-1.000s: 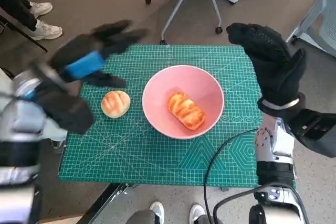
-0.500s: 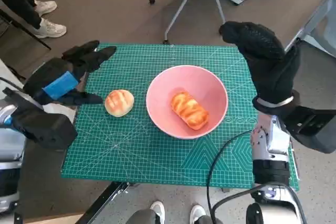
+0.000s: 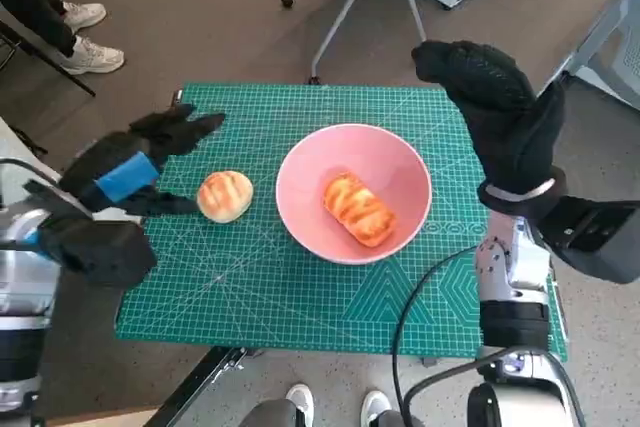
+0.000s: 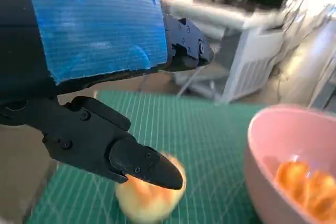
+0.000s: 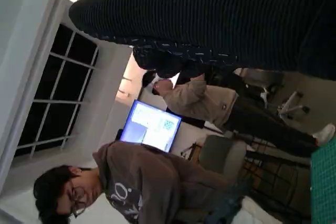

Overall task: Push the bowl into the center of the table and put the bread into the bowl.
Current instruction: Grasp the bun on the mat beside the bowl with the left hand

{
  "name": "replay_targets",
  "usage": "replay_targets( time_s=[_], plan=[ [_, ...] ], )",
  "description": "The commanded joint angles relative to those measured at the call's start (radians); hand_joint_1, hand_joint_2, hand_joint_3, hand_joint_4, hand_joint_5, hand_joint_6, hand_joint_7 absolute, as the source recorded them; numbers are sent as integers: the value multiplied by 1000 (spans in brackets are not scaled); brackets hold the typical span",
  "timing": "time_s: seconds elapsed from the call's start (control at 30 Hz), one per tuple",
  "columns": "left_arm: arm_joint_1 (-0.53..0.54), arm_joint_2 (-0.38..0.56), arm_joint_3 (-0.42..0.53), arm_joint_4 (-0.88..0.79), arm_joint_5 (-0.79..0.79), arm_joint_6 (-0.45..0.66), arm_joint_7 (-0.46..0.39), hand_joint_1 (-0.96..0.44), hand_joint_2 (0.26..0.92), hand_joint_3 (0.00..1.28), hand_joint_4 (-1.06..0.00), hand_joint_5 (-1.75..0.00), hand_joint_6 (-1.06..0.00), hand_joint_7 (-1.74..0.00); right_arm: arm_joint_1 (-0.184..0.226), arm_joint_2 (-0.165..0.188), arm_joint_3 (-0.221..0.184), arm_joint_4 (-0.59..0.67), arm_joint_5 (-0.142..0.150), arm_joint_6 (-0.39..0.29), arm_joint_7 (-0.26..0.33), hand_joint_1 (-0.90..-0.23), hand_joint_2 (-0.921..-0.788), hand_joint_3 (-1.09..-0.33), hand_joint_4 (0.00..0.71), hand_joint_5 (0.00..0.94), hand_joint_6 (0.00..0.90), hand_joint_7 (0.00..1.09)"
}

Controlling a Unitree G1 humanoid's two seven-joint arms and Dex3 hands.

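Tabletop [image 3: 300,317] with green cutting mat carrying everything. Left robot hand [image 3: 135,169] hovering spread, holding nothing, beside round golden bread roll [image 3: 224,195]. Pink plastic bowl [image 3: 400,162] sitting central, already holding glazed oblong bread [image 3: 355,209]. Roll remaining outside. Right robot hand [image 3: 495,112] raised, grasping nothing.

Loaf [image 3: 355,209] in bowl [image 3: 300,162]; bun [image 3: 225,195] just left
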Motion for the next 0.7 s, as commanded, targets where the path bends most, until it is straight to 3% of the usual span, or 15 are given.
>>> replay_targets(
  time_s=[0.03, 0.27, 0.7],
  plan=[
    [-26, -30, -45, 90, 26, 1, 13, -520, 882, 1, -162, 0, -241, -12, 2, -3, 0, 11, 2, 16, 15, -663, -921, -738, 154, 2, -1, 488],
    [-104, -83, -113, 293, 57, -30, 34, -523, 888, 2, -157, 0, -235, -5, 16, -12, -1, -19, -4, 29, 4, -663, -921, -739, 156, 3, -1, 487],
    [-188, -138, -186, 499, 85, -41, 66, -434, 844, 0, -161, -1, -230, -1, 22, -22, -7, -28, -8, 42, 2, -660, -921, -740, 156, 2, -1, 483]
  ],
)
